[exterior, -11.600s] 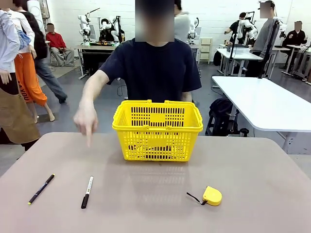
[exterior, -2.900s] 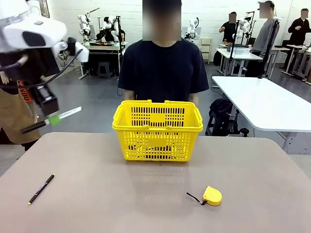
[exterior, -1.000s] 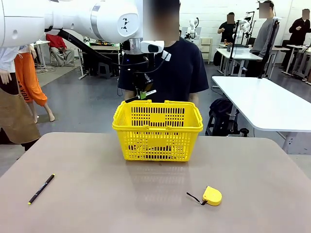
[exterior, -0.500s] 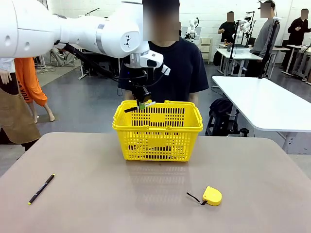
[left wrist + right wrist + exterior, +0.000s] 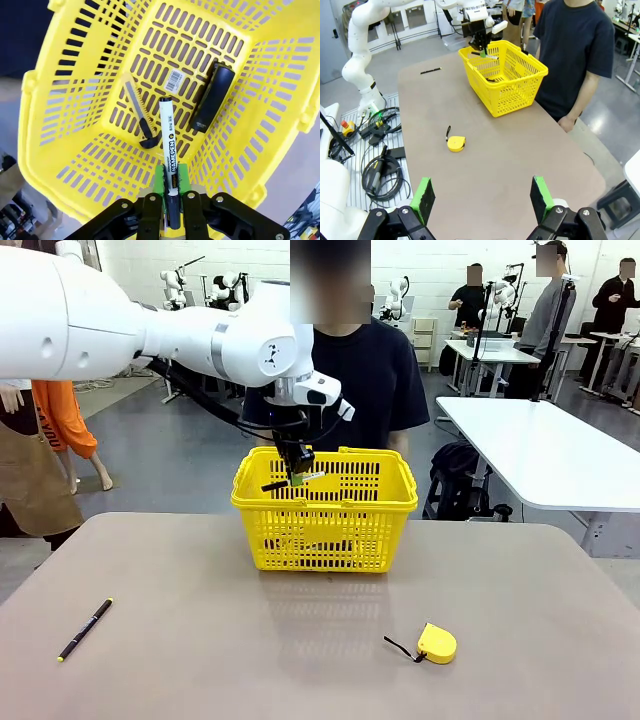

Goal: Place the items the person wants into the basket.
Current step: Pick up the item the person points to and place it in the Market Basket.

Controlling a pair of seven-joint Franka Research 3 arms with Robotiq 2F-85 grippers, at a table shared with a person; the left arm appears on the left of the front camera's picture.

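the left gripper [image 5: 293,477] hangs just inside the near-left corner of the basket [image 5: 324,506], its jaws clenched on the marker [image 5: 291,481]. in the front view the marker sits roughly level across the fingers, black cap to the picture's left, white barrel to the right. the left wrist view looks straight down the fingers [image 5: 159,182]: the green pads clamp the marker [image 5: 169,160] near its cap end, and the printed barrel points down over the basket [image 5: 75,165] floor.

on that floor lie two things already — the box cutter [image 5: 141,117], its dark end just beside the barrel in this view, and the stapler [image 5: 212,97], off to the other side against the wall, apart from the cutter.

the right gripper [image 5: 482,200] is released, its pads spread wide, held high above the near table edge and well away from the basket [image 5: 517,85].

the person [image 5: 330,380] stands behind the basket at the far side. on the table [image 5: 200,650] the pen [image 5: 85,629] lies near left, and the tape measure [image 5: 436,643] near right — both well apart from the basket.
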